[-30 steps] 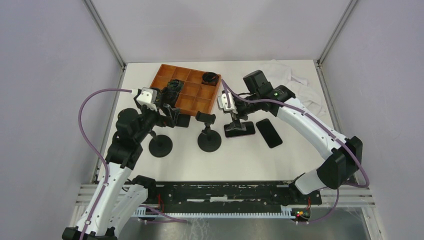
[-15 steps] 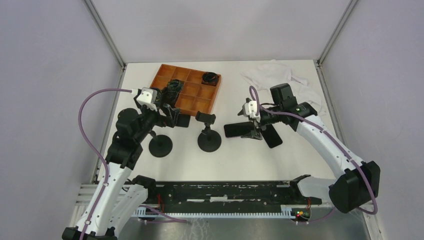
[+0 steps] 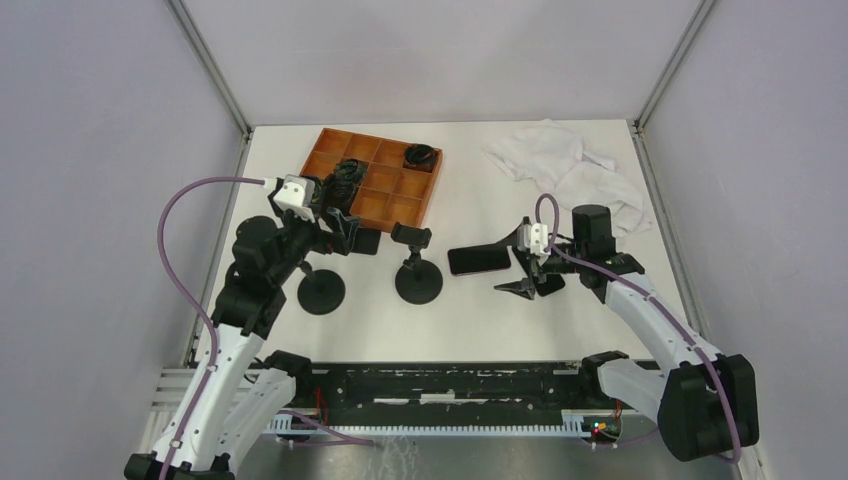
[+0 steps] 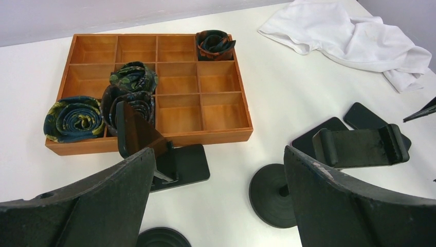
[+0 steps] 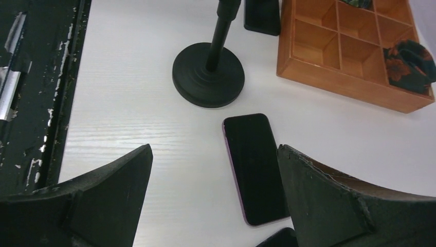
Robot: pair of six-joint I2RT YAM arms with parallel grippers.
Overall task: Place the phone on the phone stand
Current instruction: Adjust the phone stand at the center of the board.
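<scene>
A black phone [image 3: 478, 260] lies flat on the white table, to the right of a round-based phone stand [image 3: 418, 283] with a clamp head [image 3: 411, 235]. It also shows in the right wrist view [image 5: 255, 167]. My right gripper [image 3: 525, 265] is open and empty, just right of that phone and above a second black phone [image 3: 548, 283]. My left gripper [image 3: 340, 228] is open and empty, hovering beside an opened folding stand [image 3: 365, 241]. A second round stand base [image 3: 322, 291] sits below it. The left wrist view shows the clamp head [image 4: 360, 146] and the folding stand [image 4: 154, 154].
An orange divided tray [image 3: 385, 205] holds rolled ties [image 3: 421, 155] at the back left. A crumpled white cloth [image 3: 565, 165] lies at the back right. A black rail [image 3: 450, 385] runs along the near table edge.
My right gripper has pulled back to the right and toward the near edge, away from the phone, which stays flat on the table. The left arm has not moved.
</scene>
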